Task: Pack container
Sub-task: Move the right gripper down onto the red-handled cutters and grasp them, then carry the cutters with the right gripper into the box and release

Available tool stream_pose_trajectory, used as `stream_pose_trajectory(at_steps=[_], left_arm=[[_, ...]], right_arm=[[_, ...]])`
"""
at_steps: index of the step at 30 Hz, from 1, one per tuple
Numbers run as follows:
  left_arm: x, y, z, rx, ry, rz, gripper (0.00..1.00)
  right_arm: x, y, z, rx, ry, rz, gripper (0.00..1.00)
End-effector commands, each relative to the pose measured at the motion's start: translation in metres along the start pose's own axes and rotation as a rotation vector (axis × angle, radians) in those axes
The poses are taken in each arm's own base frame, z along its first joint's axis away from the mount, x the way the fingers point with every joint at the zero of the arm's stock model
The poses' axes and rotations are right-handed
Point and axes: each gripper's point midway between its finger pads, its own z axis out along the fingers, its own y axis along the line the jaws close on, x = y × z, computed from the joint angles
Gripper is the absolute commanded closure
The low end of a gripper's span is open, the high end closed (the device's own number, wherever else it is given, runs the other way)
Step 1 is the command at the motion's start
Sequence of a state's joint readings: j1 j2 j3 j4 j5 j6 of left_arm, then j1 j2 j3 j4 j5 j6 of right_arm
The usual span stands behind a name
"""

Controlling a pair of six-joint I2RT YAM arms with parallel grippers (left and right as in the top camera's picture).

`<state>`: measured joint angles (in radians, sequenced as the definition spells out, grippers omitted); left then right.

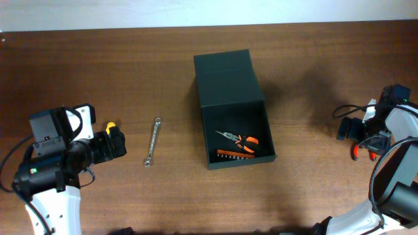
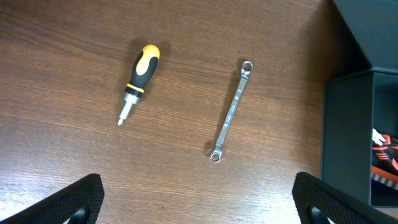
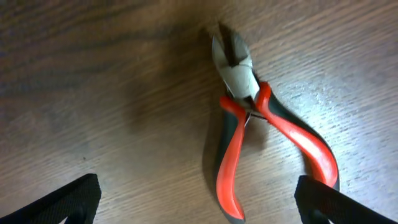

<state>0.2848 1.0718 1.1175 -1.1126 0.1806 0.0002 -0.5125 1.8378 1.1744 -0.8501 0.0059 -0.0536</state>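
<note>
The container (image 1: 240, 162), a dark green-black box, stands open at the table's middle with its flap lid (image 1: 225, 68) folded back. Inside lie orange-handled pliers (image 1: 240, 140) and an orange bit strip (image 1: 234, 155). A silver wrench (image 1: 152, 141) lies left of it, also in the left wrist view (image 2: 231, 111). A yellow-black screwdriver (image 2: 139, 73) lies beside my left gripper (image 1: 121, 143), which is open and empty (image 2: 199, 205). My right gripper (image 1: 348, 130) is open (image 3: 199, 202) over red-handled cutters (image 3: 261, 124); one handle lies between its fingers, not gripped.
The container's side wall (image 2: 345, 137) fills the right edge of the left wrist view. Both arms' bases and cables sit at the table's left and right ends. A pale wall runs along the far edge of the brown wooden table (image 1: 78, 65).
</note>
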Motion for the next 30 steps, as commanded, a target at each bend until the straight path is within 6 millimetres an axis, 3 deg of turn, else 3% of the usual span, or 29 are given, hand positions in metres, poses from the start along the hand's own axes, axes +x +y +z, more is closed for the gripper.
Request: stream_pose_trajectory(at_steps=[1,10,17,23,25,27,30], left_arm=[[-0.004,-0.002,-0.005,0.012,-0.013,0.013,0.01],[-0.004,-0.003,-0.005,0.016,-0.013,0.013,0.01],[-0.004,-0.003,-0.005,0.016,-0.014,0.013,0.01],[-0.004,-0.003,-0.005,0.016,-0.014,0.013,0.01],[-0.004,-0.003,-0.005,0.016,-0.014,0.013,0.01],[-0.004,-0.003,-0.005,0.016,-0.013,0.013,0.01],[-0.004,-0.003,-0.005,0.016,-0.013,0.013,0.01]], right_arm=[[-0.002,-0.001,0.003,0.006,-0.008,-0.002,0.01],[-0.005,-0.001,0.006,0.007,-0.021,-0.002,0.02],[0.011,0.0,0.028,0.003,0.023,0.001,0.02],[0.012,0.004,0.034,-0.014,0.012,0.002,0.03],[0.012,0.006,0.034,-0.03,0.008,0.001,0.09],[0.012,0.007,0.034,-0.036,0.008,0.002,0.27],[0.011,0.008,0.034,-0.041,0.007,0.002,0.43]])
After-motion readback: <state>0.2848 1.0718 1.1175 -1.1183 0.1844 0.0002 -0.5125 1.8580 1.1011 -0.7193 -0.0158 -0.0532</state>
